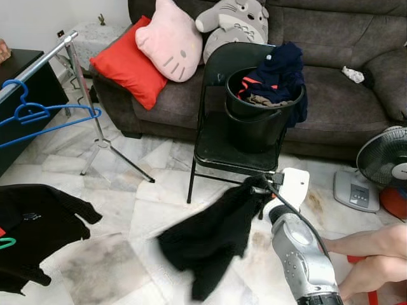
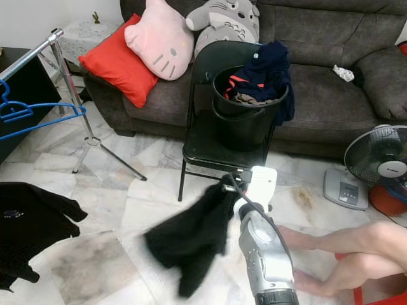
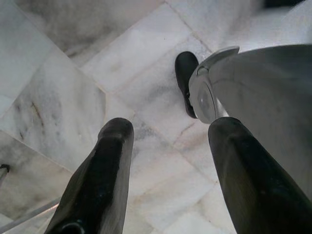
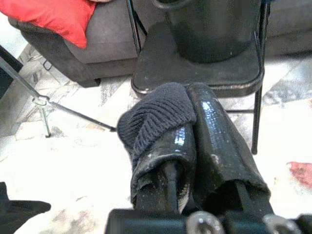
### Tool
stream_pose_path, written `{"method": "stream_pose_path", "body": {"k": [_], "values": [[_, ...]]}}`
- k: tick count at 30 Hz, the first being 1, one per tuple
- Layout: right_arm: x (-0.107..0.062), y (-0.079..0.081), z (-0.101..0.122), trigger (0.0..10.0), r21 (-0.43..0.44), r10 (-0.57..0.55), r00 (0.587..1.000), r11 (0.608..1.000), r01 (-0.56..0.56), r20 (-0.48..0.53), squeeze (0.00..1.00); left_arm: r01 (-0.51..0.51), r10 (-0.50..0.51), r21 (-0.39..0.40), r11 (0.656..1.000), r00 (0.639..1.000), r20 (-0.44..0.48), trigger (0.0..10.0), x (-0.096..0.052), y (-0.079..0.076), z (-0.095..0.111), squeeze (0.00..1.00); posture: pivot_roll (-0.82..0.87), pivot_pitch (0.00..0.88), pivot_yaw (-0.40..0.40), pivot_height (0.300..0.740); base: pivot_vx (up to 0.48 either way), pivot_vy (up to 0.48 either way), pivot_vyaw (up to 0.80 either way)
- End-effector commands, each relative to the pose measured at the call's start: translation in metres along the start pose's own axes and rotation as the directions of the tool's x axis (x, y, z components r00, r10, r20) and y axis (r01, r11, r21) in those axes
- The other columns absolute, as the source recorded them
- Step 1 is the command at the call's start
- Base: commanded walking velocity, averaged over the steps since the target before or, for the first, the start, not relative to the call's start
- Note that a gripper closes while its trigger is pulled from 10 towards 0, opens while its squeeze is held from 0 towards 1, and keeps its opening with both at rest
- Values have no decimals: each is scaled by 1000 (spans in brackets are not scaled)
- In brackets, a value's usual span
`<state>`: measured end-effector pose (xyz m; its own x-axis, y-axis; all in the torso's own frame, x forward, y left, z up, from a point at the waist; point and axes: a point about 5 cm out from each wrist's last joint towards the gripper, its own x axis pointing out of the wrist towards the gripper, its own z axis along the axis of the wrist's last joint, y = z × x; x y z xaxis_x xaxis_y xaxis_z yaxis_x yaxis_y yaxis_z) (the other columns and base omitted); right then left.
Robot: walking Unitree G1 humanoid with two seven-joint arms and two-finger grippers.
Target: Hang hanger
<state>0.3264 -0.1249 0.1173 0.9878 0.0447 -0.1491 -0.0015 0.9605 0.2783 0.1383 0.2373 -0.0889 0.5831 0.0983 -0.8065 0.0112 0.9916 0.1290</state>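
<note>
A: Where is the right pincer [image 4: 195, 131]?

B: Just in front of the chair [image 1: 236, 152], fingers clamped on a fold of the black knit [image 1: 213, 238]. The rest of the knit droops below it toward the floor [image 1: 114, 267], blurred.

A: And the left pincer [image 3: 168, 168]?

B: Fingers spread, holding nothing, hanging over the floor tiles beside the robot's leg and foot.

A: The hanger?

B: A blue hanger [image 1: 38, 117] hangs on the rail [image 1: 38, 63], well to the left of the chair. A second garment [image 1: 35, 232] hangs above the floor further left and nearer, with a green hook [image 1: 6, 242] showing at its edge.

A: What could go wrong?

B: I'd judge the grip shallow, only a bunched fold, so the knit may slip out on a swing. It is a loose, heavy cloth and could drag on the floor or snag a chair leg. A person's legs [image 1: 369, 254] lie close to the right of the chair.

A: Anything unclear?

B: Whether the knit already has a hanger inside; I can't tell. The rail and the second garment run out of frame.
</note>
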Motion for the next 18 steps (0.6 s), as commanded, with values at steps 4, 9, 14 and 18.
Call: {"method": "stream_pose_path", "body": {"k": [4,9,14,18], "values": [[1,-6,-15,10000,16,-41,999,999,42,-32,0,-34,32,-44,998,999,-34,10000,-4,2,-14,0,-8,170,-13,740,0,0,0],[-1,-11,-15,10000,51,-78,997,996,79,-21,0,-65,64,-102,993,998,-8,10000,-6,3,-15,0,-8,162,-8,740,0,0,0],[-4,-18,-11,10000,102,-126,992,987,124,10,0,-88,91,-155,984,996,12,10000,-7,4,-16,0,-7,155,-5,740,0,0,0],[-6,-21,-14,10000,124,-158,987,980,154,24,0,-87,90,-153,984,996,13,10000,-8,4,-17,0,-7,144,-2,740,0,0,0]]}}
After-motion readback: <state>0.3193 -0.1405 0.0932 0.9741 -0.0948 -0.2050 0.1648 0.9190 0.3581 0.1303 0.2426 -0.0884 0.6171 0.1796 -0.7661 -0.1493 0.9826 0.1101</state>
